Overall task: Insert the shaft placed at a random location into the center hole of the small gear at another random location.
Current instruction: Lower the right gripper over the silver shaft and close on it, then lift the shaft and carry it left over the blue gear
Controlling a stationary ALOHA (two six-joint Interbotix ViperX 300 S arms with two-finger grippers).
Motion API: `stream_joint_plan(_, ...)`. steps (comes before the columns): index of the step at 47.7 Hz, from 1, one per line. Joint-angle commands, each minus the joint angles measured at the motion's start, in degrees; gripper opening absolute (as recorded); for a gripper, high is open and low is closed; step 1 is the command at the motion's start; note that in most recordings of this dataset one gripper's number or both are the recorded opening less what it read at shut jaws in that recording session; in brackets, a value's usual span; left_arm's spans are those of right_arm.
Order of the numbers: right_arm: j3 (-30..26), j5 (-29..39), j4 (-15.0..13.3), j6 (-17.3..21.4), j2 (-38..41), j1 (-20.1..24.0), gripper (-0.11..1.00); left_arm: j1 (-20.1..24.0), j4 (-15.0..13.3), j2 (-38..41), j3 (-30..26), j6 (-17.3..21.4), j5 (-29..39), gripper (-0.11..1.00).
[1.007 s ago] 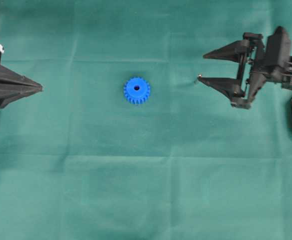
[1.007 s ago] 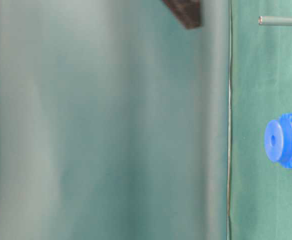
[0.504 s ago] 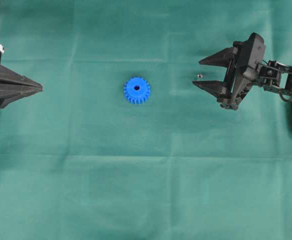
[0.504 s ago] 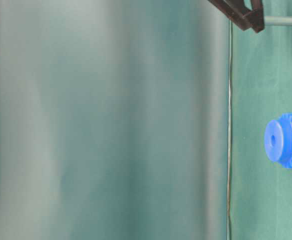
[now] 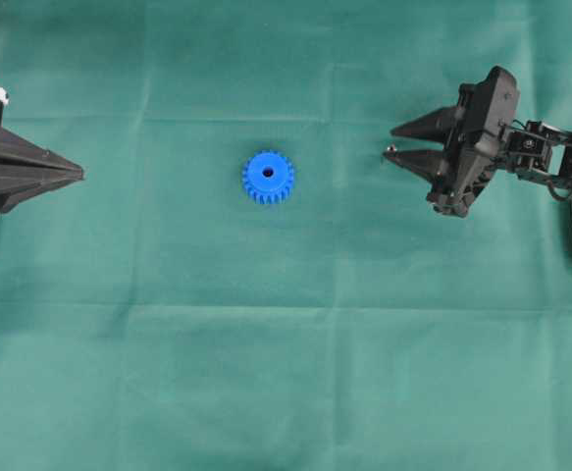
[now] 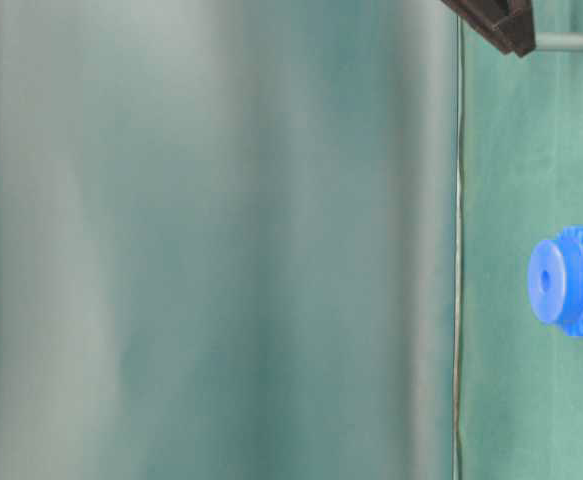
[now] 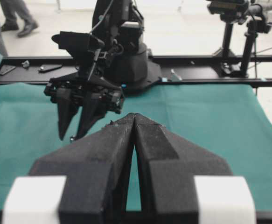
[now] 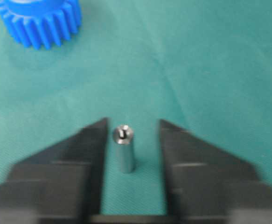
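A green cloth covers the surface [image 5: 286, 373]. The blue gear [image 5: 268, 178] lies flat near the middle of the overhead view, teeth all around and the dark center hole [image 5: 268, 173] facing up. Well to its right, the shaft [image 5: 390, 151] stands upright on the cloth, a small silvery pin with a shiny round top. The right pincer [image 5: 394, 142] is lowered around it: in the right wrist view the shaft [image 8: 124, 148] stands between the two black fingers [image 8: 87, 154], with a narrow strip of cloth visible on each side, so the pincer [image 8: 131, 127] is partly open and not touching the pin. The gear [image 8: 38, 19] shows at the upper left of that view. At the far left edge of the overhead view, the left pincer [image 5: 79, 174] points toward the gear, its fingers pressed together and holding nothing. The left wrist view shows the same closed tips [image 7: 134, 116].
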Motion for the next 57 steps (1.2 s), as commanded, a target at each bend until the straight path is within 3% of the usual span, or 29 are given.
stream_joint_plan(1,-0.7,0.3,0.1,-0.8,-0.4,-0.2,0.22,-0.2,0.2,0.3,-1.0,-0.1,-0.4,0.00)
stream_joint_plan(4,-0.7,0.4,0.0,-0.8,-0.4,-0.2,0.13,-0.2,0.2,0.3,-1.0,-0.1,-0.4,0.00)
stream_joint_plan(17,-1.8,1.9,0.0,-0.7,-2.4,-0.2,0.13,-0.1,0.2,0.2,-1.0,-0.2,-0.2,0.00)
stream_joint_plan(35,-6.2,19.8,-0.1,-0.8,-15.9,-0.2,0.13,-0.2,0.2,-0.1,-1.0,-0.5,0.3,0.00)
stream_joint_plan(57,-7.2,20.4,-0.1,-0.6,-15.7,0.1,0.13,-0.2,0.2,0.1,-1.1,-0.6,0.3,0.00)
